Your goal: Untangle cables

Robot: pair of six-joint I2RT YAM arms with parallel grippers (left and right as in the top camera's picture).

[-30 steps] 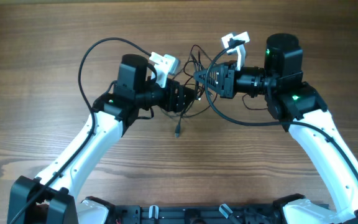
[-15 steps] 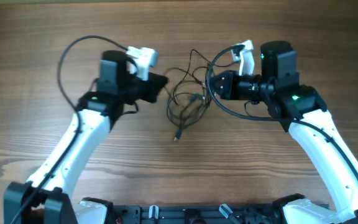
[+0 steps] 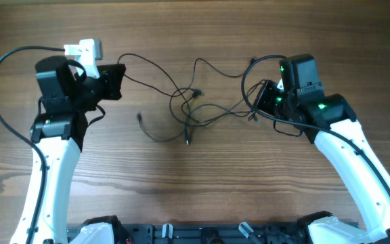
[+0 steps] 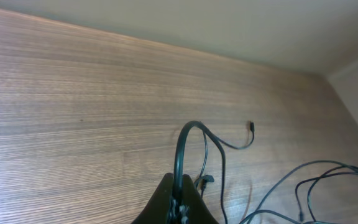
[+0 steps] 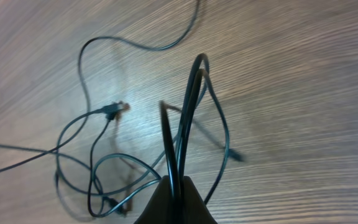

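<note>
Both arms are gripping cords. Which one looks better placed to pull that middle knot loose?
Probably the left. The left gripper is shut on one strand of the cables leading toward the knot; the right gripper clamps a bunch of loops, so its pull would likely spread.

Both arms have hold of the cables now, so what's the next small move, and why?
Probably ease the left fingers outward, away from the right fingers. Both are shut on the cables, yet the strands between them lie slack and crossed midway, so a gentle pull may show which crossing binds.
</note>
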